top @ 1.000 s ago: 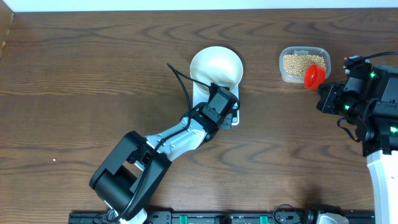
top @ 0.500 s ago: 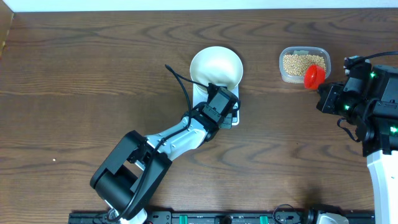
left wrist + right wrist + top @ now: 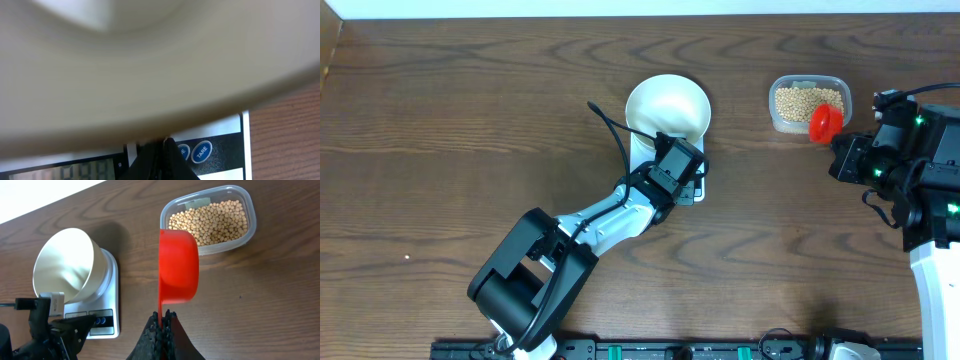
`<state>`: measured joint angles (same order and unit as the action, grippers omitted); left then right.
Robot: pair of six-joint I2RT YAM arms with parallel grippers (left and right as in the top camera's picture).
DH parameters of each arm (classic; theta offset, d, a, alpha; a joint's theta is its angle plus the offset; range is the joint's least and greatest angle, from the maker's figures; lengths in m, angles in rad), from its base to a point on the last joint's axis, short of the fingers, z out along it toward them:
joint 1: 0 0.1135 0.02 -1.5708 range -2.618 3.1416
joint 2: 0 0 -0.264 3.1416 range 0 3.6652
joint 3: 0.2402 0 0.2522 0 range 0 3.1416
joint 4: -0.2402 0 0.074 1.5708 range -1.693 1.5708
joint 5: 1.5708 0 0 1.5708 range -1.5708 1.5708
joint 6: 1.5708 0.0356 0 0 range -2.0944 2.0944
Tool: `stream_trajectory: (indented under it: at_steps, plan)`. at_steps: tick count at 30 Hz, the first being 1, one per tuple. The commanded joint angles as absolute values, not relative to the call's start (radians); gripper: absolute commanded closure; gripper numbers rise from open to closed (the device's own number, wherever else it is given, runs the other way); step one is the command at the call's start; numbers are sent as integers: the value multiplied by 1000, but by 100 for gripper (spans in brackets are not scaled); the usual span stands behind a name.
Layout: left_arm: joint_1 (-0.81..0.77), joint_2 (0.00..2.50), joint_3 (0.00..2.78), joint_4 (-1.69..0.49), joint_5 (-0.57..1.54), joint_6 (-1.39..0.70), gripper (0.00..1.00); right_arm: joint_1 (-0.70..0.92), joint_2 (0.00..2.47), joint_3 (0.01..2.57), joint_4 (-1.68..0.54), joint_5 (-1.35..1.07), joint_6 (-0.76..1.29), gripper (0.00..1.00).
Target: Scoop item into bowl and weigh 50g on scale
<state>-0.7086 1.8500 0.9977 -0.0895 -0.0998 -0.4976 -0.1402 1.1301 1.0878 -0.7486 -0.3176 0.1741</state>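
Note:
The white bowl [image 3: 667,106] stands on the white scale [image 3: 640,150] and looks empty. My left gripper [image 3: 688,186] is shut, its tip down on the scale's dark button panel [image 3: 227,131] beside the TARE button; in the left wrist view its jaws [image 3: 165,143] sit just under the bowl's wall [image 3: 150,75]. My right gripper [image 3: 837,143] is shut on the handle of a red scoop [image 3: 825,122] held on edge next to the clear tub. The tan beans [image 3: 798,100] fill that tub. The right wrist view shows the jaws [image 3: 163,316], scoop [image 3: 178,265], beans [image 3: 210,220], bowl [image 3: 70,265] and scale [image 3: 111,287].
The clear rounded tub [image 3: 806,81] stands at the back right of the dark wooden table, also in the right wrist view [image 3: 252,214]. The left arm lies diagonally from the front edge to the scale. A black rail runs along the front edge [image 3: 650,350].
My left gripper has stayed still over the scale's button panel. The right arm and the scoop have not moved.

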Motion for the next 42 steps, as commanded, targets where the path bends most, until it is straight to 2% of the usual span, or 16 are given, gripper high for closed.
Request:
stream_trajectory:
  at_steps: [1, 26, 42]
  plan:
    - [-701, 1940, 948, -147, -118, -503, 93, -145, 1124, 1110, -752, -313, 160, 99]
    - [-702, 1940, 948, -222, -230, -510, 92, -145, 1124, 1110, -755, -313, 160, 99]
    - [-702, 1893, 950, -174, -182, -487, 93, -145, 1124, 1110, -755, -313, 159, 99]
